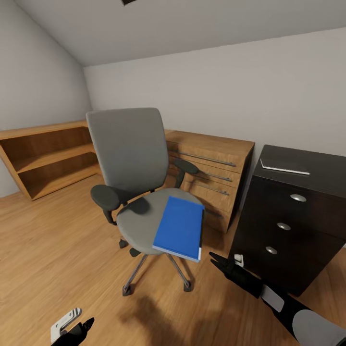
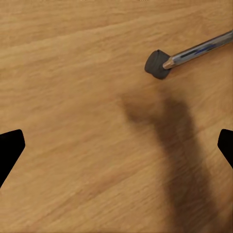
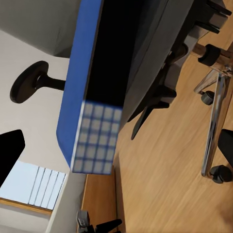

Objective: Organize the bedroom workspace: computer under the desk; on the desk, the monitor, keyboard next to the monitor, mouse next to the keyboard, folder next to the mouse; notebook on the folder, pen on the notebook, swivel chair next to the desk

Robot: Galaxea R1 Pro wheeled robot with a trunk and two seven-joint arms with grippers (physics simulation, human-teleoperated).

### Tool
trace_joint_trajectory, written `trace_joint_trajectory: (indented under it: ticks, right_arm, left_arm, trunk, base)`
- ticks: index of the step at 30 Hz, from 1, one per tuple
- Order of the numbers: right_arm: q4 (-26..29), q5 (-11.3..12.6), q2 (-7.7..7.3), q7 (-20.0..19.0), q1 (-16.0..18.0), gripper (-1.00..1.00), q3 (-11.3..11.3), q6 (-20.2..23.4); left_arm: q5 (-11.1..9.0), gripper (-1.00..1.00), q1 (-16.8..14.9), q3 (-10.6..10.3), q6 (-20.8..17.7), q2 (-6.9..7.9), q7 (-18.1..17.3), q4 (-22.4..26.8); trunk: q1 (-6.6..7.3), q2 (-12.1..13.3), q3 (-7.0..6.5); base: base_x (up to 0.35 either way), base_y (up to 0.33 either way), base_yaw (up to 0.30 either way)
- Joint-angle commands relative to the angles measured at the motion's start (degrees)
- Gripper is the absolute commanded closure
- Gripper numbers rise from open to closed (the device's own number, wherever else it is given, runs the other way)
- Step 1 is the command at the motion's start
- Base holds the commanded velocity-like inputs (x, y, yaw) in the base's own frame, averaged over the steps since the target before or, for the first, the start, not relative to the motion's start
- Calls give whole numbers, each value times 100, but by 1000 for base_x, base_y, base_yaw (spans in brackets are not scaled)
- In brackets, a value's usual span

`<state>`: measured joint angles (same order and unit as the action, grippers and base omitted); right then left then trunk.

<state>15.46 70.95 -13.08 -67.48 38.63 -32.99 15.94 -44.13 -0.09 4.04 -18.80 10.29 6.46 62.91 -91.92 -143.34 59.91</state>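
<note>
Blue folder point(image 1: 179, 228) lies flat on the swivel chair's point(image 1: 129, 158) grey seat, its near corner jutting past the seat edge, just ahead of the right gripper point(image 1: 217, 260), whose jaws stand spread. Over bare wood floor point(image 2: 73, 73), the left gripper point(image 1: 85, 325) hangs with jaws wide apart.

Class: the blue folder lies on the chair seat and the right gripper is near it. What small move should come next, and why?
Probably ease the right gripper forward onto the folder's overhanging corner. Its jaws are open, just short of it, and the folder still lies on the chair.
</note>
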Motion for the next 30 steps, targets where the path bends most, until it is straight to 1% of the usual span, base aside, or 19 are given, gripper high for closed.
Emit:
trace_joint_trajectory:
  ticks: [1, 8, 14, 18, 30]
  right_arm:
    - [1, 60, -4, -11, 4, -100, -34, 59]
    - [1, 60, -2, -11, 4, -100, -33, 59]
    - [1, 60, -2, -11, 4, -100, -32, 59]
    - [-3, 60, -1, -11, 4, -100, -32, 58]
    - [-8, 60, -1, -11, 4, -100, -32, 50]
  left_arm:
    - [-60, -100, -1, 0, -27, 0, 39, 11]
    - [-60, -100, 0, 0, 11, -1, 35, 11]
    - [-60, -100, 1, -6, 185, -1, 33, 11]
    - [-65, -100, 1, -8, 267, -1, 31, 11]
    - [-70, -100, 1, -17, 299, -1, 39, 3]
  trunk:
    - [1, -2, 5]
    - [1, -2, 5]
    - [1, -2, 5]
    - [1, -2, 5]
    - [1, -2, 5]
  base:
    - [0, 14, 0]
    - [0, 6, 0]
    - [0, 13, 0]
    - [9, 112, 0]
    - [10, 37, 0]
